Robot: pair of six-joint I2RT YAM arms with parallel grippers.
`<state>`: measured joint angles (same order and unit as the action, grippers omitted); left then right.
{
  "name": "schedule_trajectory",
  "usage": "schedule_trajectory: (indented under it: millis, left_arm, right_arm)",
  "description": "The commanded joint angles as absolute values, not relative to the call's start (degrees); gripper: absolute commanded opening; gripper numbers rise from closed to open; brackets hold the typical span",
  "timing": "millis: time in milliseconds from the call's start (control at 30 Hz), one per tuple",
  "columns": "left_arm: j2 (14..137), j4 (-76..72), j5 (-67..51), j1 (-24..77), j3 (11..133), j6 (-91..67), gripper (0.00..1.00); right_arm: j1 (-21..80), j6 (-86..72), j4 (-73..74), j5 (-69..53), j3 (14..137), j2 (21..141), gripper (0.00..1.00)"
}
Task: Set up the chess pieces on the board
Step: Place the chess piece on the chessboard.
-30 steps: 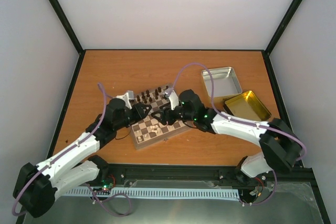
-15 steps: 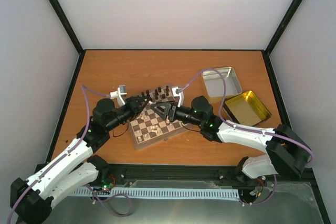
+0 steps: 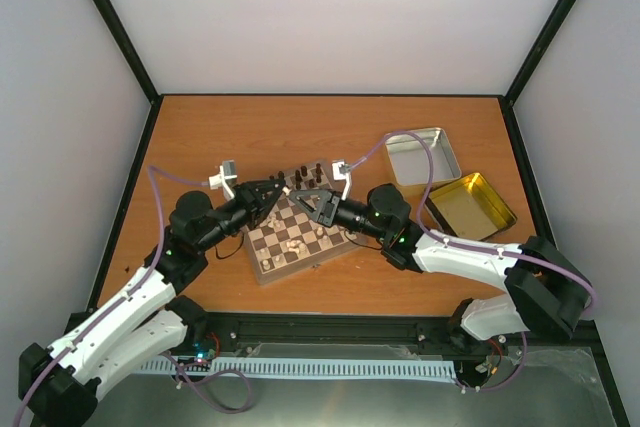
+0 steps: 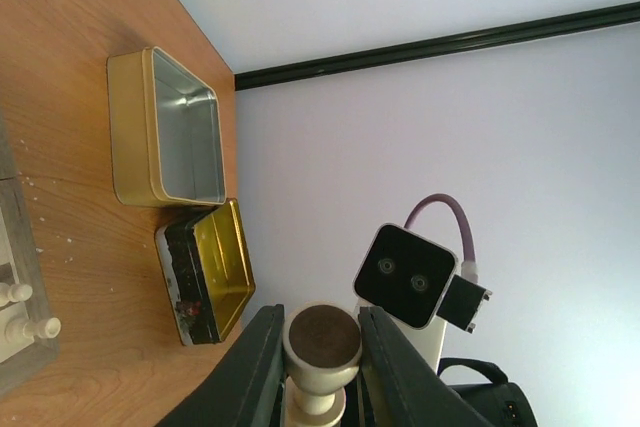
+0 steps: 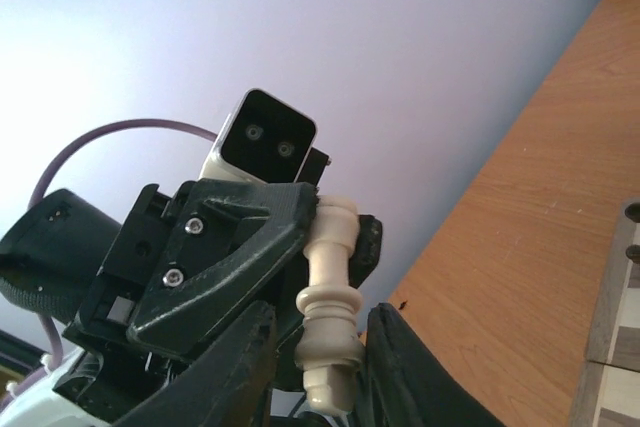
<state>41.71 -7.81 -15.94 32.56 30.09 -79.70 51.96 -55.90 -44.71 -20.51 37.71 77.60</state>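
Observation:
A pale cream chess piece (image 5: pixel 330 297) hangs in the air between my two grippers, above the far part of the board (image 3: pixel 300 268). My left gripper (image 4: pixel 322 339) is shut on its wide base, whose brown felt underside (image 4: pixel 323 334) faces out. My right gripper (image 5: pixel 318 347) has its jaws close on both sides of the piece's knobbed head; I cannot tell whether they press on it. From above, the left gripper (image 3: pixel 273 190) and right gripper (image 3: pixel 302 196) meet tip to tip. A few cream chess pieces (image 3: pixel 293 244) stand on the board's middle squares.
Dark brown chessmen (image 3: pixel 300 176) line the board's far rows. An open silver tin (image 3: pixel 422 155) and its gold-lined lid (image 3: pixel 470 204) lie on the table to the right of the board. Purple cables loop above both wrists.
Both arms have lifted off the board and turned to face each other. The right jaws have narrowed round the cream piece that the left gripper holds.

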Motion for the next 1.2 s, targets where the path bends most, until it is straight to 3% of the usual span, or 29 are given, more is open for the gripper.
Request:
schedule_trajectory:
  millis: [0,100,233,333,533,833,1033,1167]
  left_arm:
    - [42.0,-10.6,-16.1,32.3,29.7,-81.3,0.15]
    - [42.2,-10.2,-15.7,32.3,29.3,-80.9,0.2]
    - [41.7,-7.9,-13.5,32.3,28.5,-78.6,0.29]
    - [40.5,1.2,-8.5,32.3,29.6,-72.9,0.53]
    - [36.0,22.6,7.3,32.3,36.1,-54.8,0.77]
    - [30.3,41.7,16.4,32.3,45.5,-35.2,0.91]
    - [25.6,40.4,12.1,32.3,44.6,-31.8,0.95]
    - [24.3,38.6,15.2,32.3,43.5,-30.8,0.95]
  right_arm:
    - [52.5,-57.0,-46.3,-19.4,37.4,77.2,0.22]
    - [52.5,-57.1,-41.7,-17.9,38.5,76.9,0.15]
    - [52.4,-55.6,-35.4,-15.6,39.4,75.3,0.12]
    - [52.0,-51.3,-23.5,-14.6,42.8,73.3,0.12]
    - [49.9,-38.9,12.4,-11.1,54.9,72.9,0.13]
    - [48.9,-21.8,53.1,-13.3,72.5,82.5,0.13]
    - [49.2,-20.8,63.2,-16.5,77.5,88.9,0.12]
    - [50.1,-20.7,65.5,-17.5,80.6,94.6,0.12]
